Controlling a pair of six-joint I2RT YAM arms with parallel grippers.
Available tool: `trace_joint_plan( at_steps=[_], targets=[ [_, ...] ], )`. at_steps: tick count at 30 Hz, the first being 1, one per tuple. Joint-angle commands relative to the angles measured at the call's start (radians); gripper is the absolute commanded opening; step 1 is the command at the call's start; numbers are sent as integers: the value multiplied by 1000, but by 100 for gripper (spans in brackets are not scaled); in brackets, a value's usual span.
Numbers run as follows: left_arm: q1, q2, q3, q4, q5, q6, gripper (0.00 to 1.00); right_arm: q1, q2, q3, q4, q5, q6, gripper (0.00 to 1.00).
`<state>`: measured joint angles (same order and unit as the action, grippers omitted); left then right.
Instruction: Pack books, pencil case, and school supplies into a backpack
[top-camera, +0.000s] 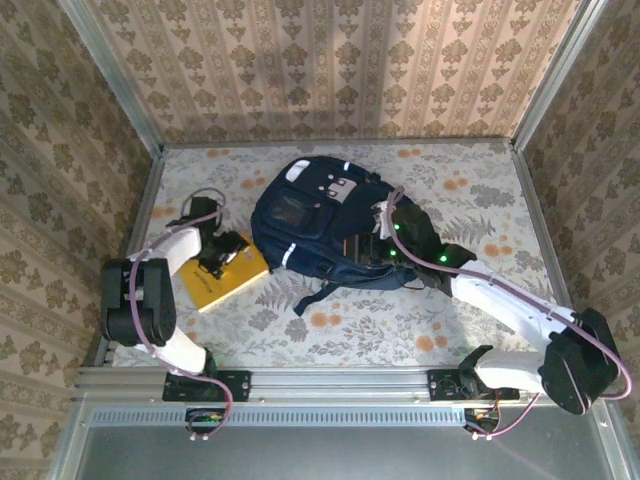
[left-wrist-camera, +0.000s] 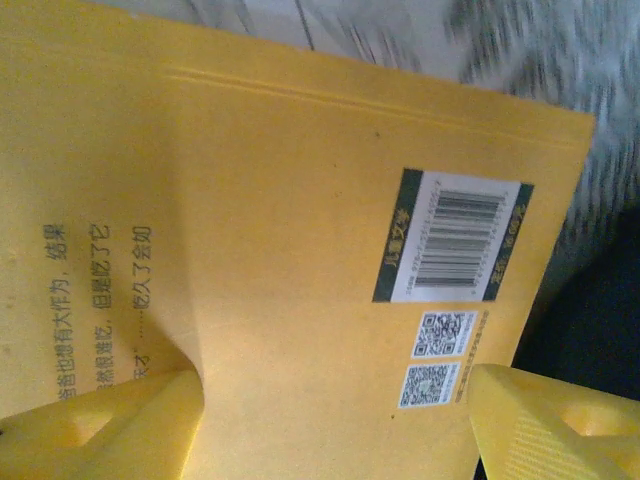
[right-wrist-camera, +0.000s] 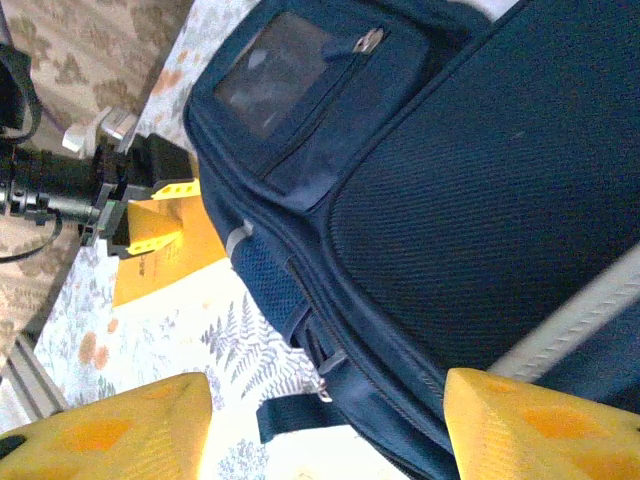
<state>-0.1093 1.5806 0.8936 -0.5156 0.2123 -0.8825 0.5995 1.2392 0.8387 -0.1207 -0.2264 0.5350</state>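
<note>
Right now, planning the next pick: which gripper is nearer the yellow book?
Left. The left gripper is over the yellow book; the right gripper is across the backpack from it.

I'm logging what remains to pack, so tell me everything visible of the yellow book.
The yellow book is thin, with a matte, paper-like cover; the left wrist view shows a barcode label, two QR codes and lines of Chinese print. It lies flat and skewed on the floral table, just left of the backpack, outside it. The open left gripper hovers astride it; contact is unclear.
</note>
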Motion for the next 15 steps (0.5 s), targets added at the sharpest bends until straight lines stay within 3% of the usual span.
trace_joint_plan(
  at_steps=[1,7,15],
  targets=[
    [-77,16,-105,-108,96,-45,74,40,65,66,-40,-51,-40,65],
    [-167,48,-134,-43,213,26,73,138,224,179,-116,-88,-90,62],
    [-297,98,-88,-12,312,99,72,187,356,221,-135,-6,-94,56]
  ],
)
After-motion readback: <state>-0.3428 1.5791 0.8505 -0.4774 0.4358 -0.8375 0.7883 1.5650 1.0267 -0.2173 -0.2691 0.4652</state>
